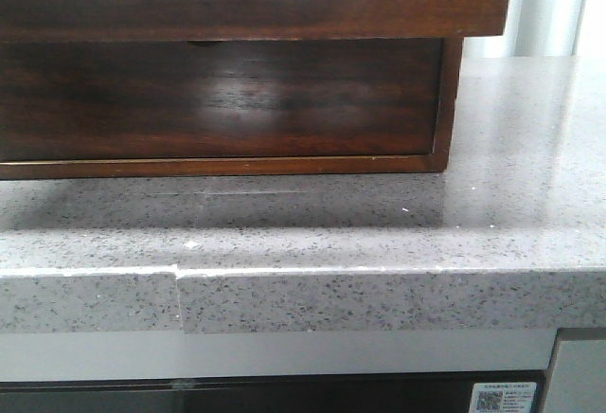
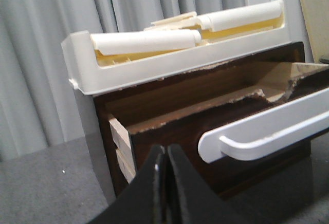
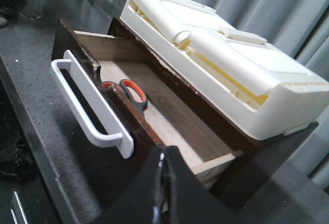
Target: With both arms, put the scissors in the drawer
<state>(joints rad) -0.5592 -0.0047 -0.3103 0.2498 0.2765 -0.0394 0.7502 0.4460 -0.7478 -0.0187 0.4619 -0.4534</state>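
Scissors already lie inside the open drawer, near its handle end, at about 11 o'clock from the right fingers. Both pairs, right and left fingers, are clenched, holding nothing. Drawer's long axis runs along its white handle; push it shut next, probably.

— What sort of place was shown?
— A kitchen-like test setup, it seemed: a speckled grey stone countertop, grey curtains behind, an appliance front below the counter.
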